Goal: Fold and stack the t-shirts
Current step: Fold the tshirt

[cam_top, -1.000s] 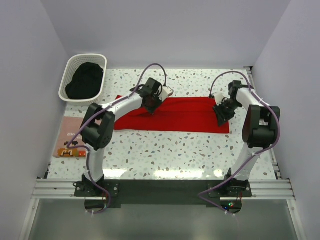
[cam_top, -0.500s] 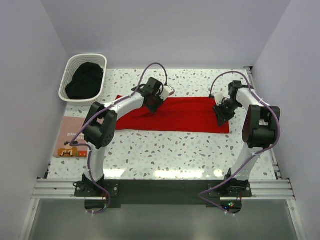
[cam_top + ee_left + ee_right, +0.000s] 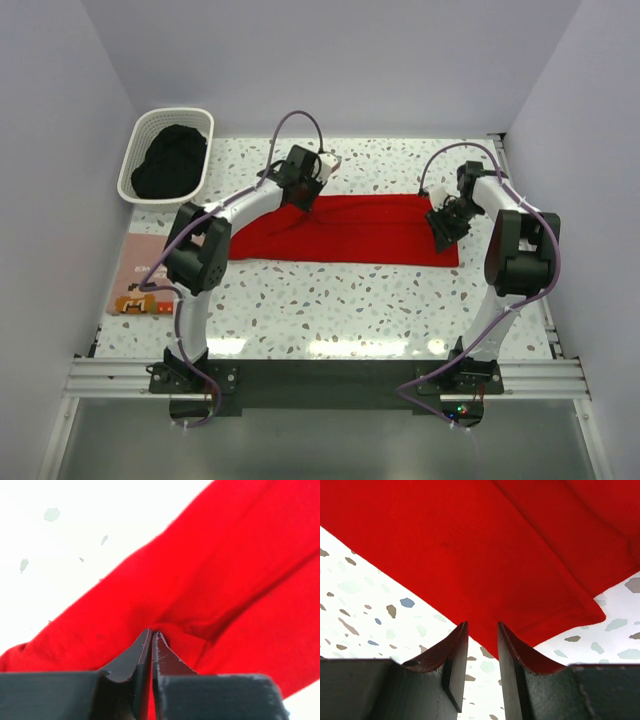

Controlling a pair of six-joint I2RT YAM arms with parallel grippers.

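- The red t-shirt (image 3: 350,230) is lying as a long folded band across the table (image 3: 330,300), with the pink t-shirt (image 3: 140,262) sitting beside its left end
- The left gripper (image 3: 151,636) is pinching a small ridge of cloth at the red t-shirt's far edge, left of its middle, jaws pressed together on the fabric
- The right gripper (image 3: 481,632) is hovering over the red t-shirt's right end, close to its edge, jaws standing slightly apart with nothing visibly between them
- Judging from this, only 1 of the 2 grippers is holding cloth, so a lift now is likely dragging the band askew and spoiling the fold
- The pinch is looking shallow; it could be slipping off, or catching only the top layer so the layers are peeling apart
- The right gripper could be closing beside the hem rather than on it
- A white basket (image 3: 165,155) holding a dark garment (image 3: 170,165) is standing beyond the red t-shirt's far left corner
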